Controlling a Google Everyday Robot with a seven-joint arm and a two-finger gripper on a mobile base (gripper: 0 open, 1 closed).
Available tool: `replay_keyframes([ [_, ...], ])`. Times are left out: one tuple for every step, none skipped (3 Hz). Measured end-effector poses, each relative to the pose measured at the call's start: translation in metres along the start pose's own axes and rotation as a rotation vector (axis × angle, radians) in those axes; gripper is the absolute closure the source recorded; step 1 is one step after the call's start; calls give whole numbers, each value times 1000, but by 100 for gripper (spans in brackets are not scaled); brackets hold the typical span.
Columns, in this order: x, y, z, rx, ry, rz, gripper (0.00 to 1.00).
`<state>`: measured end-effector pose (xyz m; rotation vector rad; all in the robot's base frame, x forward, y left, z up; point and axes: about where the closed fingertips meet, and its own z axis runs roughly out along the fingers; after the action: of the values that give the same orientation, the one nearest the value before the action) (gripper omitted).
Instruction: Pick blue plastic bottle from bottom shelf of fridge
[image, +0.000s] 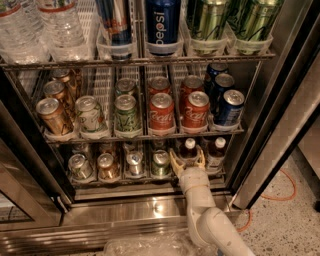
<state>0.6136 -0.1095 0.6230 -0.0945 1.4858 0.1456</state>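
Gripper (188, 160) fingers (175, 163) straddle 1 of 2 btls (189, 147).

Hand (187, 160) straddles blue plastic bottle (189, 148), btm shelf (125, 181).

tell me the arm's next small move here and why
Probably close the end effector: its open fingers appear to flank the white-capped bottle on the bottom shelf, so a squeeze should secure it before any pull-out.

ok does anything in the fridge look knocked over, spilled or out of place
Nothing stands out: the cans stand upright in rows and no spill shows. The claw sits open at the bottom shelf, fingers either side of the blue plastic bottle.
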Motion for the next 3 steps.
replay_keyframes([
  [0,0,0,0,0,0,93],
  [0,0,0,0,0,0,100],
  [-2,1,-1,-1,-8,-4,100],
])
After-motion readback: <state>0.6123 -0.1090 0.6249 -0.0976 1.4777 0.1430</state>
